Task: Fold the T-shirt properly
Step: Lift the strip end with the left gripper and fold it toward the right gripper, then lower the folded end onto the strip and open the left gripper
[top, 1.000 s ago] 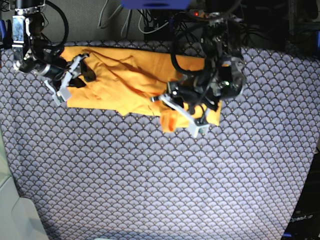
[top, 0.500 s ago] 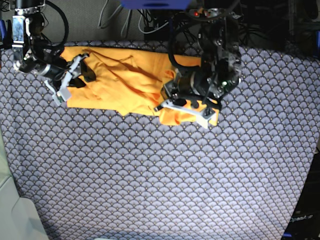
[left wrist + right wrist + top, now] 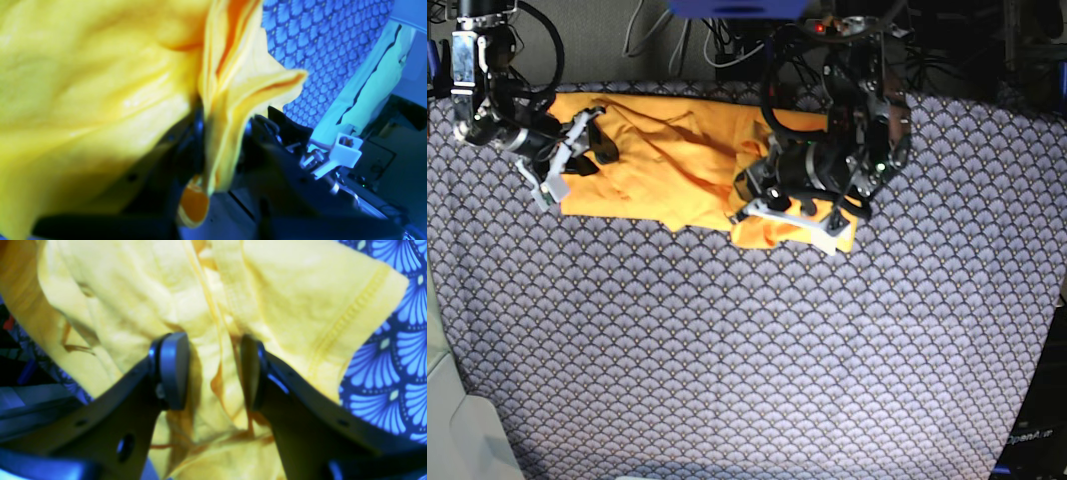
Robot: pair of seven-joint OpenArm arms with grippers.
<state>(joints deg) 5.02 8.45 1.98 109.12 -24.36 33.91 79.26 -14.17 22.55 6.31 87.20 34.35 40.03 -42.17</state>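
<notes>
Since a second ago, the left gripper point(image 3: 799, 212) has turned its bunched corner of cloth almost on the spot; the right gripper point(image 3: 565, 160) has not moved.

Base view: one plain yellow-orange short-sleeved cotton T-shirt point(image 3: 677, 160) lies crumpled along the far edge of a table covered in grey-blue fan-patterned cloth point(image 3: 747, 350). Two arms reach over it, one at each end. The whole near half of the tablecloth lies bare, with room to the right too.

Left wrist view, which alone shows this grip close up: the left gripper point(image 3: 222, 150) has its dark jaws pressed together on a thick vertical fold of the T-shirt point(image 3: 100, 83), a hemmed tip hanging below them. Patterned cloth point(image 3: 320, 40) shows at upper right.

Right wrist view: the right gripper point(image 3: 213, 371) holds its two dark pads point(image 3: 173, 370) apart, standing astride a ridge of the T-shirt point(image 3: 283, 306), not pinching it. A stitched sleeve hem runs to the right, ending over the patterned cloth point(image 3: 400, 356).
</notes>
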